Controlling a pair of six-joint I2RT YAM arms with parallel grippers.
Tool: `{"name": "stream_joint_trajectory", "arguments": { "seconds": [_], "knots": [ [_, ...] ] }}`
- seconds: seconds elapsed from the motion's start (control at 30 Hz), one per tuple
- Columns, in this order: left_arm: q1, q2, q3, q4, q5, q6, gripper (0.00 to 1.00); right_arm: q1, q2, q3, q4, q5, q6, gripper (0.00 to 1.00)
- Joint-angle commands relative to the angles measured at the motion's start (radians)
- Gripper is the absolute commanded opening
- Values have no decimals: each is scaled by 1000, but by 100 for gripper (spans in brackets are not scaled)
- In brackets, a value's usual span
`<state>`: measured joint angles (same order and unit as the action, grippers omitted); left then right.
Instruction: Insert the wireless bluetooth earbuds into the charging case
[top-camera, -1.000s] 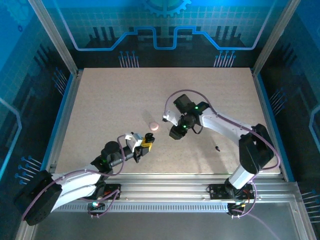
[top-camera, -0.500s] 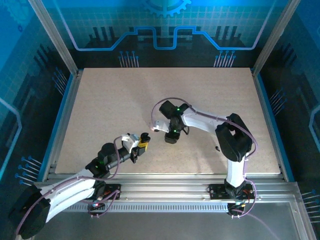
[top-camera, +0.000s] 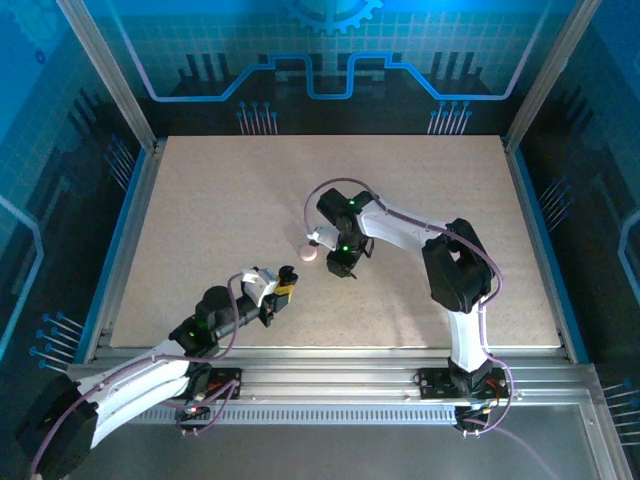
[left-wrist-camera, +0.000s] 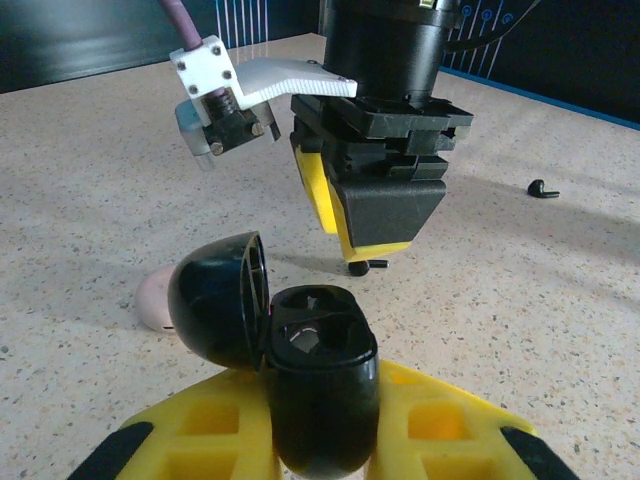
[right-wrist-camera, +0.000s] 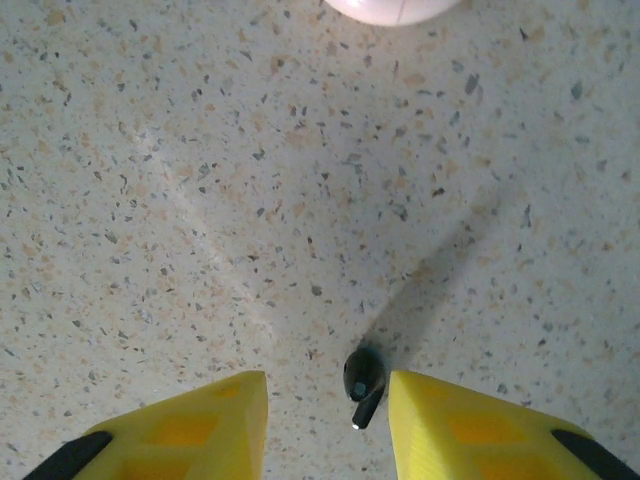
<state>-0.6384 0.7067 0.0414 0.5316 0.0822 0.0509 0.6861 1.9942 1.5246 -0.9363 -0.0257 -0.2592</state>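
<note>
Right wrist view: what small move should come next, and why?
Probably shut the jaws of the right gripper: the black earbud lies on the table between them, ungripped, while the left gripper holds the charging case with its lid open.

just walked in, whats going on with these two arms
The left gripper is shut on a black charging case whose lid is flipped open; its sockets look empty. The right gripper is down at the table, its open fingers on either side of a black earbud that it has not yet gripped. A second black earbud lies farther off, and a pale pink case sits beside the right gripper.
</note>
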Motion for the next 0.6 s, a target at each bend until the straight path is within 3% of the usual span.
{"name": "stream_joint_trajectory", "arguments": {
  "seconds": [0.0,0.3,0.57],
  "knots": [
    [6,-29,-26,-8,-17,-13,17,-5,-12,1,-55,-7,74,37],
    [6,-30,-28,-16,-44,-13,17,-7,6,-4,-73,-17,55,37],
    [6,-15,-23,-16,-39,-14,17,-12,28,-7,-64,49,64,38]
  ]
}}
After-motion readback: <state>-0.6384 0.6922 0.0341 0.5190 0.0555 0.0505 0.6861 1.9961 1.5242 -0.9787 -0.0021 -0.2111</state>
